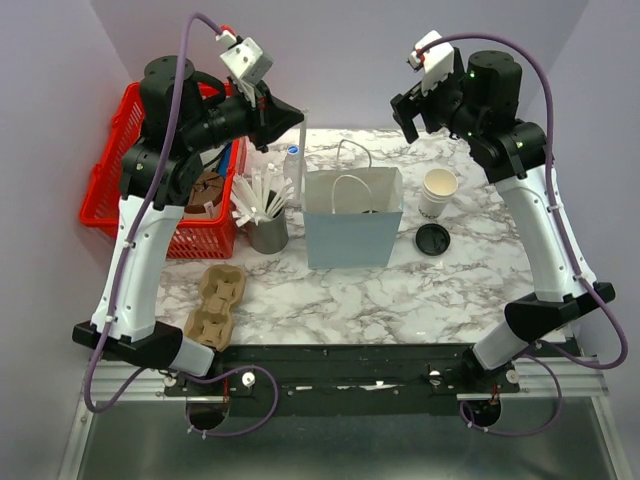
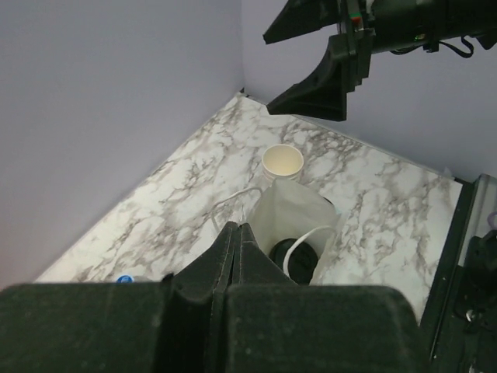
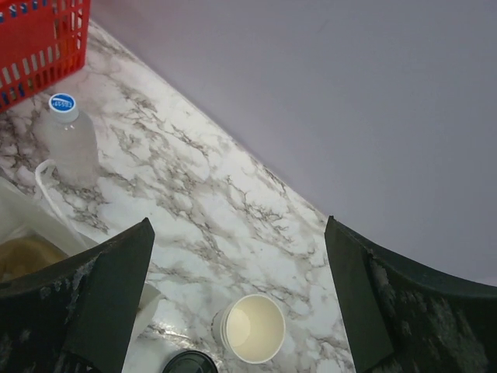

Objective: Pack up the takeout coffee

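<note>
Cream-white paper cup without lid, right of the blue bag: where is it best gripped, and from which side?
Probably across the tapered wall of the cream-white paper cup, under the rim, coming from above on its right. It stands upright and open; the light blue paper bag is left of it, the round black plastic lid just in front.

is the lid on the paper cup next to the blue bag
No, the paper cup stands open at the top, and a black lid lies flat beside it.
</note>
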